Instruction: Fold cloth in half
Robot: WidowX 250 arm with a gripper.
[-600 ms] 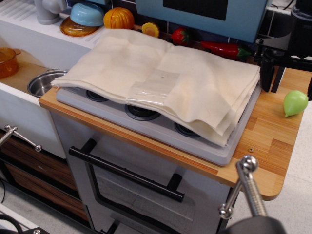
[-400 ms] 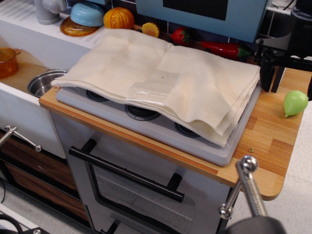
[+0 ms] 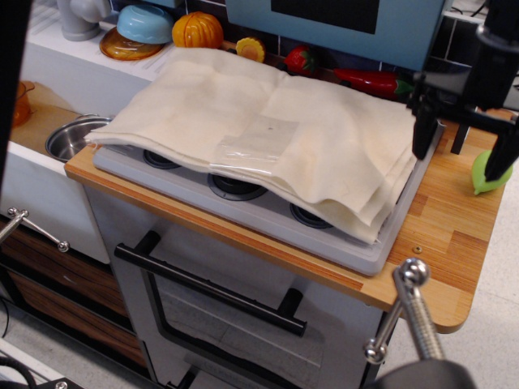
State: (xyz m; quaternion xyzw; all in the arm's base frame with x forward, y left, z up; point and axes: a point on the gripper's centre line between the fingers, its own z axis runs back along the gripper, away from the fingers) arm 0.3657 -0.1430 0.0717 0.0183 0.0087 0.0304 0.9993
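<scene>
Cream cloth [image 3: 268, 134] lying layered across the stovetop [image 3: 243, 207], black hand [image 3: 464, 139] spread wide open, empty, above the cloth's right edge, green pear [image 3: 486, 174] on the tabletop [image 3: 442, 235]

1 cloth [image 3: 268, 134], 1 gripper [image 3: 462, 138], 3 burners visible, 1 green pear [image 3: 489, 174], 1 pumpkin [image 3: 197, 30], 1 red pepper [image 3: 369, 81], 1 strawberry [image 3: 300, 60], 1 blue bowl [image 3: 146, 23], 1 steel pot [image 3: 71, 138]

The cream cloth [image 3: 268, 134] lies layered over the stovetop [image 3: 243, 212], while the gripper [image 3: 464, 146] hangs with jaws apart at its right edge.
</scene>
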